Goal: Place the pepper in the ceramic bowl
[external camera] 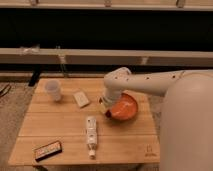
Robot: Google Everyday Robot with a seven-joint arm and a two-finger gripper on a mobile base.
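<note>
We see the gripper (106, 107) low at the left rim of the bowl (125, 106), with the white arm (150, 84) reaching in from the right and hiding most of it. Whether the jaws are open, closed or gripping something we cannot tell. The pepper we cannot make out for certain anywhere: not on the bare wood, and not in the visible part of the bowl's inside. We judge it is most likely held at the gripper, but that is a guess.

So the task looks far along. The carry to the bowl seems done, since the gripper sits right at the rim. What is left, as far as we can judge, is to let the pepper go and lift clear. Nothing confirms a release yet.

Counting what lies on the worktop (65, 137):
- one bowl, on the right half, partly covered by the arm
- one white cup (53, 90), near the back left corner
- one small pale card (81, 98), between the cup and the bowl
- one white tube (91, 135), lying lengthwise near the front middle
- one dark packet (47, 150), at the front left corner
- no pepper that we can make out; most likely the gripper holds it

All of these lie well apart from one another.
</note>
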